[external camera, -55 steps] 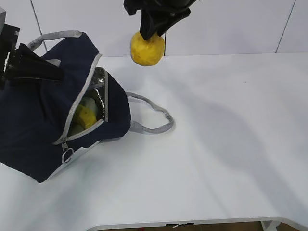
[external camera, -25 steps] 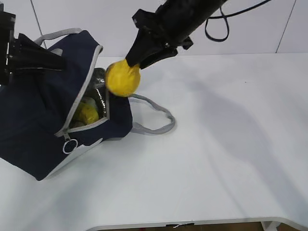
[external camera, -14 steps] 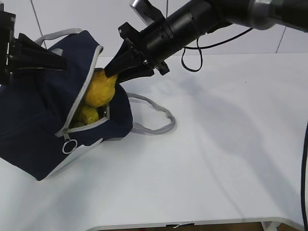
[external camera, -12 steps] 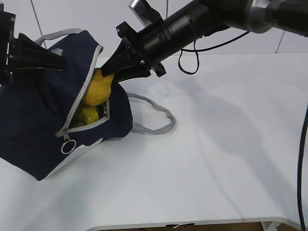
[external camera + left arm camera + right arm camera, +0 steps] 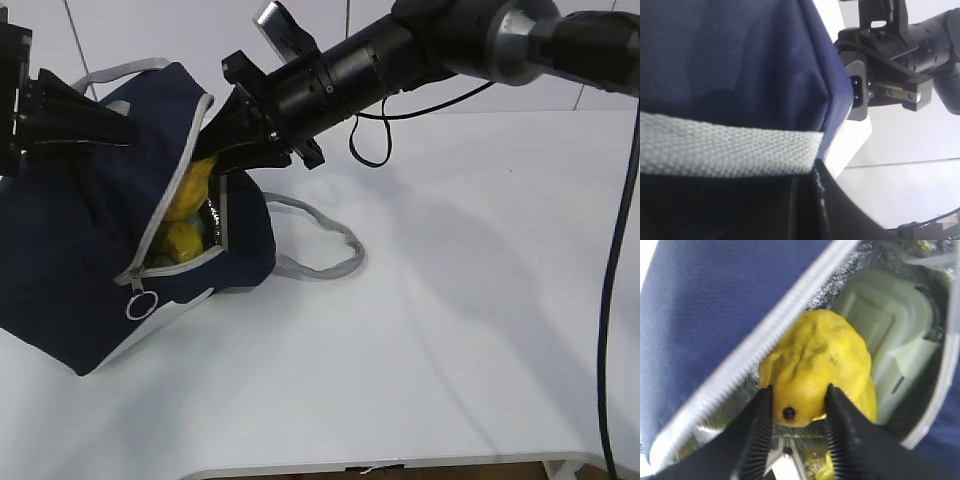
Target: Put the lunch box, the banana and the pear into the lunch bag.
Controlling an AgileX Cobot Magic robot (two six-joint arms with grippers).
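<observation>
The navy lunch bag point(image 5: 70, 250) lies tilted at the left with its grey zipper open. My right gripper point(image 5: 214, 166) is at the opening, shut on the bumpy yellow pear point(image 5: 192, 188), which is partly inside. In the right wrist view the fingers point(image 5: 756, 432) pinch the pear point(image 5: 817, 362) at its stem end, just inside the foil lining. The lunch box point(image 5: 890, 347) with its pale green lid lies deeper in the bag. The banana point(image 5: 180, 240) shows as yellow below the pear. My left gripper point(image 5: 95, 125) is shut on the bag's top edge by the grey handle point(image 5: 725, 155).
A second grey handle loop point(image 5: 320, 245) lies on the white table point(image 5: 450, 300) right of the bag. The zipper's ring pull point(image 5: 137, 305) hangs at the bag's front. The right arm's cable point(image 5: 615, 250) hangs down the right side. A white wall stands behind.
My right gripper has brought the pear down and left from above the table into the bag's opening. The left gripper and the bag have stayed almost still.
</observation>
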